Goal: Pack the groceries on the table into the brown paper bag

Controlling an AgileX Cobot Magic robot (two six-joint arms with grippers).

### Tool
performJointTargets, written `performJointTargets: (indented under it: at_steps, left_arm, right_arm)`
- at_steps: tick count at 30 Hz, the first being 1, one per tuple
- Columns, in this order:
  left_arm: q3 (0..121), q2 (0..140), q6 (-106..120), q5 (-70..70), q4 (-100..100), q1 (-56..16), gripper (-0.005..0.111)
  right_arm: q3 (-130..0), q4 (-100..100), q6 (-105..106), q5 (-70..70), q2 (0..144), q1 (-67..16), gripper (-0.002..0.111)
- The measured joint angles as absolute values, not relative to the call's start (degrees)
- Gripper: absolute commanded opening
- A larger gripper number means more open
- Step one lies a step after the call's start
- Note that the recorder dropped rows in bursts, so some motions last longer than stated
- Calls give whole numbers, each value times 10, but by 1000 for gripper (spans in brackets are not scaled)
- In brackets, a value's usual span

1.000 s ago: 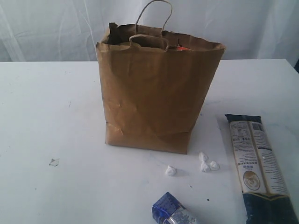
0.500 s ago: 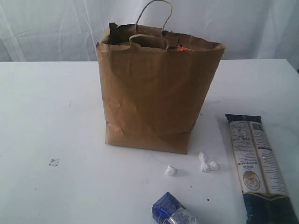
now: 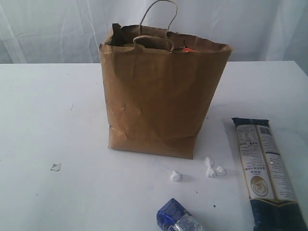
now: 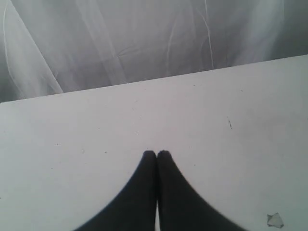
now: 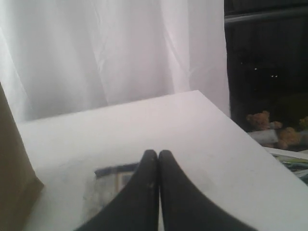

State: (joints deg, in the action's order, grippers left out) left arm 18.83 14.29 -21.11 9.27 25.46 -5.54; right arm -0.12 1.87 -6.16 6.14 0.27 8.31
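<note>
the brown paper bag [image 3: 161,91] stands upright near the middle of the table [image 3: 53,110], its mouth open and its rim ragged. one twisted paper handle [image 3: 159,10] loops up above the far rim, and the other [image 3: 153,42] folds down over the near rim. a sliver of something orange [image 3: 186,49] shows just inside the rim, but what it belongs to cannot be told.

two groceries lie outside the bag. the long navy packet [image 3: 266,168] lies flat on the table to the right of the bag, apart from it, with its pale label facing up and its near end cut off by the picture's edge. the small shiny blue packet [image 3: 177,219] lies in front of the bag at the bottom edge of the exterior view, only partly in view. between these packets and the bag's base sit a few small crumpled white bits [image 3: 212,168], with one more [image 3: 176,176] a little to their left. a small pale scrap [image 3: 56,167] lies alone on the table's left side.

neither arm shows in the exterior view. in the left wrist view, the left gripper [image 4: 156,154] has its dark fingers pressed together with nothing between them, over bare tabletop, with the scrap nearby. in the right wrist view, the right gripper [image 5: 154,153] also has its fingers pressed together and holds nothing; the navy packet's end lies beyond its tips and the bag's side is close by. a white curtain [image 3: 240,29] hangs behind the table.
</note>
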Motion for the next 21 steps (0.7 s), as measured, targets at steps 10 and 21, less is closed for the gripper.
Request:
performJointTargets:
  at_steps: [10, 21]
  left_arm:
    - [119, 143, -291, 0, 254, -55, 0]
    - [22, 143, -316, 0, 189, -55, 0]
  right_arm:
    - [-1, 103, -228, -260, 3, 83, 0]
    - [-451, 36, 18, -249, 306, 83, 0]
